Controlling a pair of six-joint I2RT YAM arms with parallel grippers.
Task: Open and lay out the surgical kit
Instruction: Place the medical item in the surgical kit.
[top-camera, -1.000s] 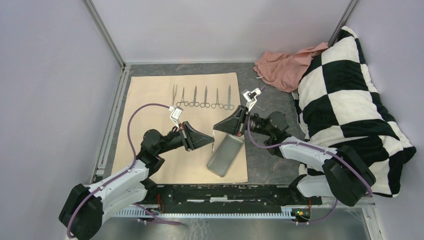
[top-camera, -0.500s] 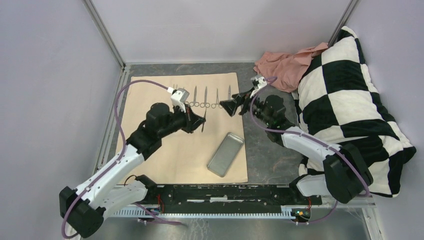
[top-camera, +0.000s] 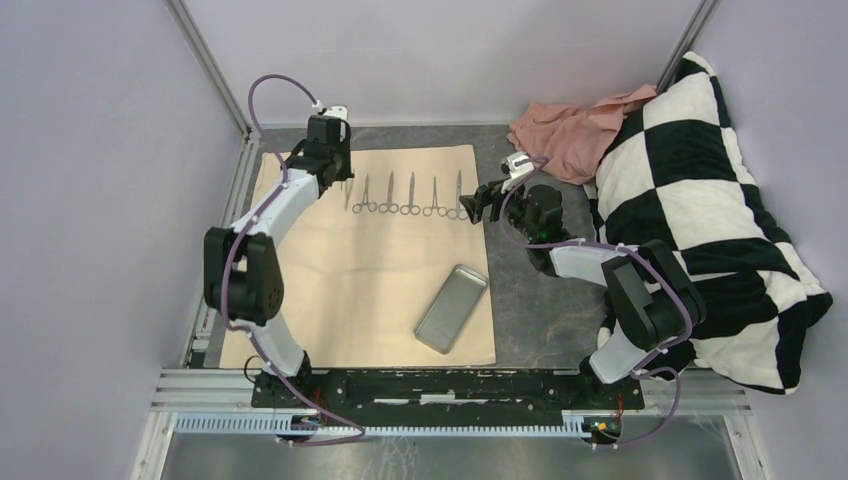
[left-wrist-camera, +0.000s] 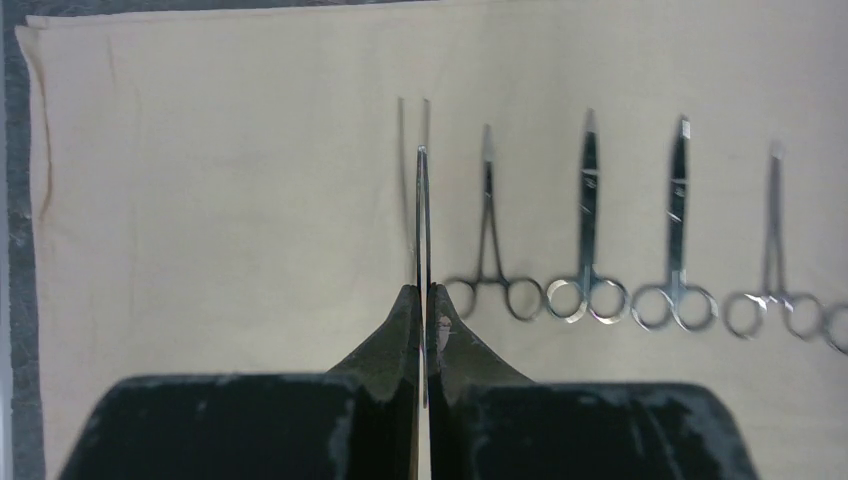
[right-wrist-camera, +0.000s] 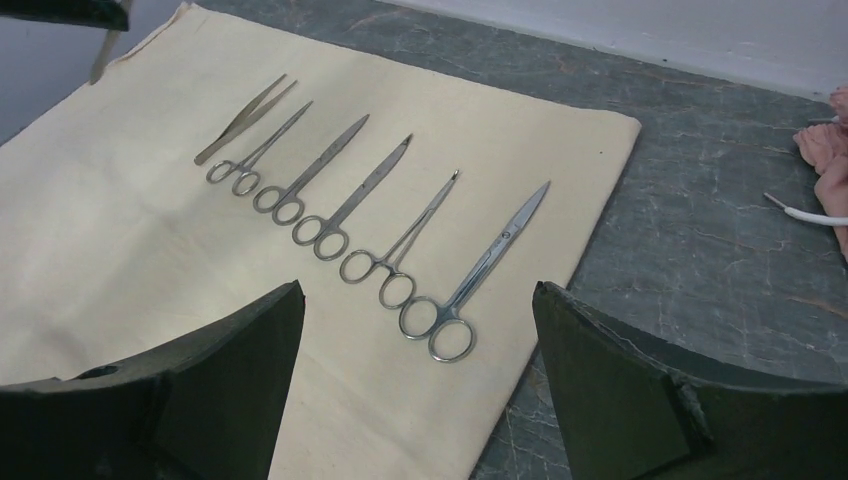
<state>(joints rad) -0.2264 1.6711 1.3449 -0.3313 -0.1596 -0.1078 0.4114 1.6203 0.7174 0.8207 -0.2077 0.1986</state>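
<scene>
The beige cloth (top-camera: 350, 290) lies spread flat, a steel tray (top-camera: 451, 308) at its near right and a row of instruments (top-camera: 410, 195) along its far edge. The left gripper (left-wrist-camera: 423, 292), jaws clamped on a slim silver instrument (left-wrist-camera: 421, 200), a pair of tweezers, hangs over the row's left end. The right gripper (right-wrist-camera: 418, 290), jaws apart, hovers at the right end.

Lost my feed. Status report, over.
Left gripper shut on slim tool. Right gripper open. Six instruments in a row on cloth, tray too. Nothing blocking.
</scene>
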